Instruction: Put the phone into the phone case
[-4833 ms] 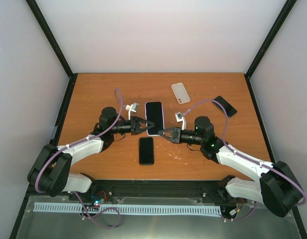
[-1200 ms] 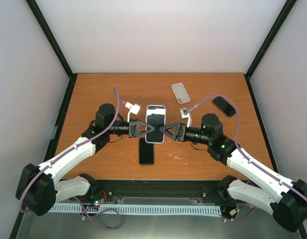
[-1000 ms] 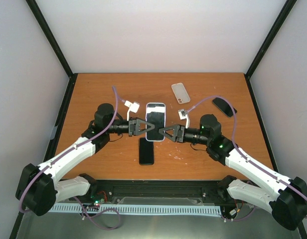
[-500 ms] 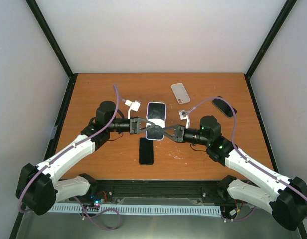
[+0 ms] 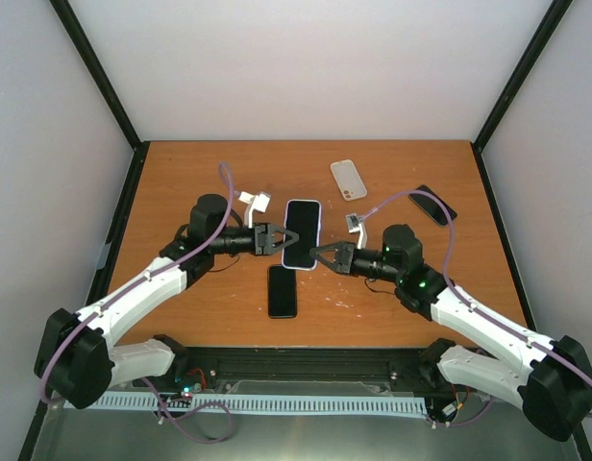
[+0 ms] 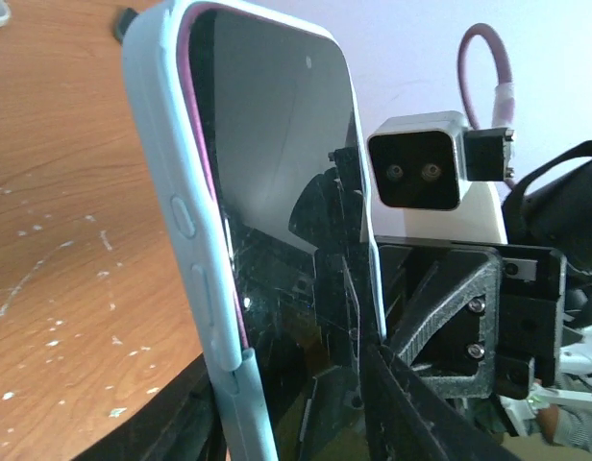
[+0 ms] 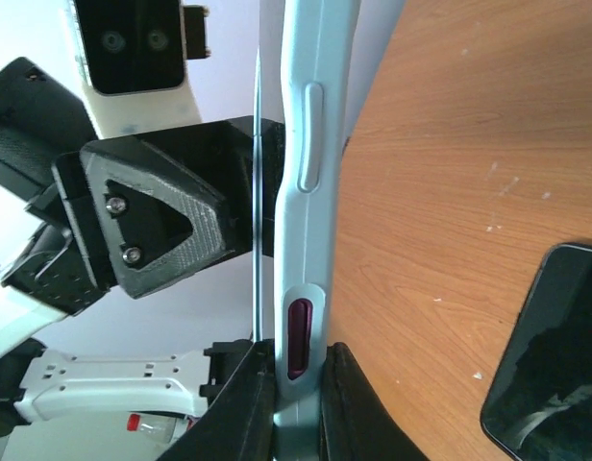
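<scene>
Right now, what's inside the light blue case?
A pink-edged phone with a dark screen, its rim showing along the lip of the light blue case. The left gripper covers its lower end, so full seating can't be judged.

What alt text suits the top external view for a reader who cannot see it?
Over a wooden table, the right gripper clamps a long edge of a cased phone and the left gripper is open around the opposite edge. A dark phone lies nearer the bases; a spare pale case and a second dark phone lie farther back, right of centre.
</scene>
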Motion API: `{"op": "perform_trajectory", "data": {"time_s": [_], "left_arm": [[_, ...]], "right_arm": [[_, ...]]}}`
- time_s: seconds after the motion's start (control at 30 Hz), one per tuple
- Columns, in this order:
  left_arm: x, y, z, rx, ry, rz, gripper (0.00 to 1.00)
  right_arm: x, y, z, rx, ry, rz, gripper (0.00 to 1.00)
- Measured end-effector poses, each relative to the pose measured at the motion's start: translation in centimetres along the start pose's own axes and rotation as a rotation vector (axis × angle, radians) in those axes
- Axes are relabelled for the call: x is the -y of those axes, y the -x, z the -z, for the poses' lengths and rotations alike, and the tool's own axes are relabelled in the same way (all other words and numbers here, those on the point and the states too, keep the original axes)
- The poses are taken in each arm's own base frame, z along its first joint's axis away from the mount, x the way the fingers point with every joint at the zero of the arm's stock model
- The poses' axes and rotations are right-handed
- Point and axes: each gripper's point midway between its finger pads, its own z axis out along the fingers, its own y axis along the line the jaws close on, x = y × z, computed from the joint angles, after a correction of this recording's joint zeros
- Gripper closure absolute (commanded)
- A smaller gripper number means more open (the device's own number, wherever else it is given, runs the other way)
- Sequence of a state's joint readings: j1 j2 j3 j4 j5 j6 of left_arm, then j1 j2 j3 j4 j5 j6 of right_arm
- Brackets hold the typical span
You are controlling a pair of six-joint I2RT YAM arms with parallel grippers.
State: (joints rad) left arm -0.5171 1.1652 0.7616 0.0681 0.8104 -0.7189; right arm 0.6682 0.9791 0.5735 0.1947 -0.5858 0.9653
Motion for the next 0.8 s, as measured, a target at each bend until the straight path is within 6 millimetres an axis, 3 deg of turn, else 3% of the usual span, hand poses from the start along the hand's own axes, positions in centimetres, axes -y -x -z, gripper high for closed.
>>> {"op": "perform_trajectory", "data": {"time_s": [0.13,0.33,0.8], "left_arm": [[-1.2,-0.1,-0.2,0.006,0.045,0.015,0.49],[-2.8,-0.4,0.0,0.021,0.108,0.025,0.01],[-6.2,-0.6,2.1,0.068,0.356,0.001,0.00]], "right_arm": [[1.3,-0.2,-0.3,-0.005,-0.042,-0.024,0.97],[3.8,-1.0,-0.2,-0.010,-0.122,-0.057,0.97],[14.2,-9.2,1.2,-0.238,-0.417,-0.233,0.97]]}}
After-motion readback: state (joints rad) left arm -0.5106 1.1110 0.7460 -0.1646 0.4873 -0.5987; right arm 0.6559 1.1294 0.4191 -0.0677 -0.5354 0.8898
